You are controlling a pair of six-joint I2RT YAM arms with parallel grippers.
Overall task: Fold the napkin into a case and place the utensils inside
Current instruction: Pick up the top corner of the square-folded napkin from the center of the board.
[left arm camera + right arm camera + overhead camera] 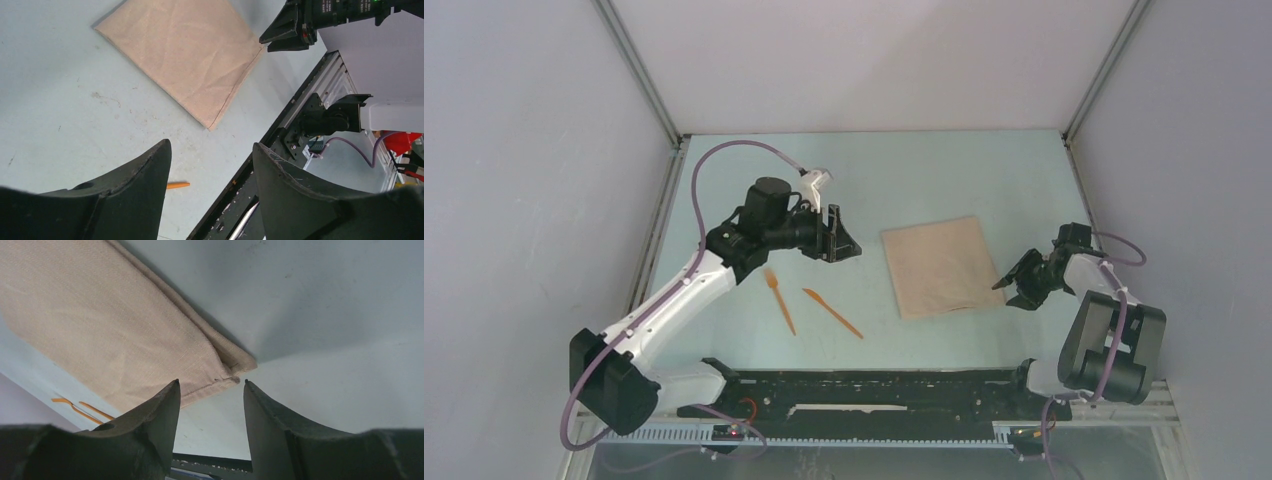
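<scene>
left gripper point(842, 245): released and empty, poised over the table point(944, 170) just far of the utensils, well left of the napkin; hard black fingers, tapered to blunt tips.
fork point(779, 300): slim orange plastic, flat on the table, near of the left gripper; thin, light and slick, so likely to skid or spin under an off-centre pinch.
knife point(832, 312): same orange plastic, pointed, just right of the fork and apart from it, angled toward the near right; low profile, hard to get fingers under without scraping the table.
napkin point(936, 265): right of centre, lying flat; soft beige woven cloth with a stitched hem, faint creases, stacked layers showing at the near right corner; apparently folded but too broad for a case yet.
right gripper point(1014, 285): released and empty, low, tips just beside the napkin's near right corner.
risk at the corner: pinching only the top layer, peeling the fold open; dragging instead of lifting, sliding the whole cloth askew.
risk later: loose, uneven pouch, snagging the fork tines at the mouth.
</scene>
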